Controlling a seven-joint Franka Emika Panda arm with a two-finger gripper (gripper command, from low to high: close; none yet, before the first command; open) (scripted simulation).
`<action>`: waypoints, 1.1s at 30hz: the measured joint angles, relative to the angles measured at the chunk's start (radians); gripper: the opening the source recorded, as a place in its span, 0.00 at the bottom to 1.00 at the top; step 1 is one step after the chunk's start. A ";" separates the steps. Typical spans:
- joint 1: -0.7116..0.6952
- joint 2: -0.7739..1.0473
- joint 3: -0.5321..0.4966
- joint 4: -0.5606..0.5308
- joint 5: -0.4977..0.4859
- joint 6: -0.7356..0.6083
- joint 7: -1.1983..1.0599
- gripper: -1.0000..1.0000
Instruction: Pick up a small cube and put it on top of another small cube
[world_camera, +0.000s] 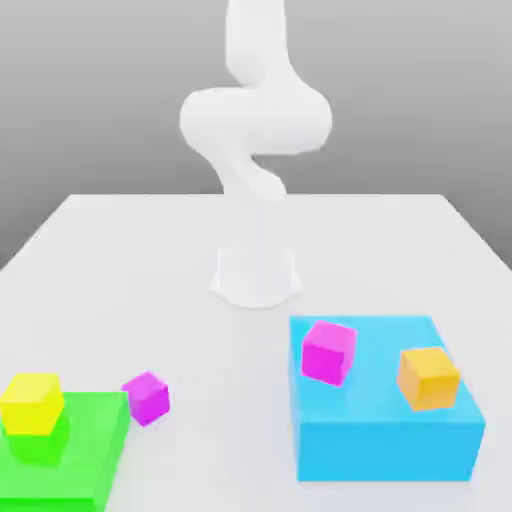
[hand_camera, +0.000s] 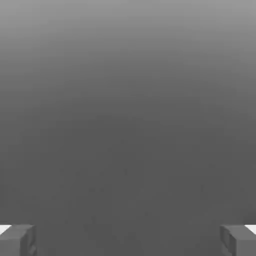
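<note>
Exterior view cubes: five small ones in all.
Magenta: two, a magenta cube (world_camera: 328, 351) on the blue block (world_camera: 385, 440) and a smaller magenta cube (world_camera: 147, 397) on the table (world_camera: 150, 270), just beside the green block (world_camera: 85, 460).
Yellow: one yellow cube (world_camera: 31, 402) resting on one small green cube (world_camera: 42, 447).
Orange: one orange cube (world_camera: 429, 377) on the blue block.
Blocks: two.
Writing: none readable.
Gripper (hand_camera: 128, 240): fingers spread wide, holding nothing, seen in the hand view.
Arm (world_camera: 255, 120): one.

The white arm (world_camera: 255, 130) is cut off by the exterior view's upper edge. The green block (world_camera: 85, 465) is cropped at that view's left and lower edges. In the hand view, two fingertips (hand_camera: 17, 240) are clipped by the picture's edge.
</note>
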 joint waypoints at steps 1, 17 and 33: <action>-0.018 0.039 -0.002 -0.025 -0.005 0.027 0.018 0.50; -0.242 0.634 -0.103 -0.400 -0.026 0.429 0.252 0.50; -0.353 1.016 -0.020 -0.427 0.124 0.722 0.187 0.00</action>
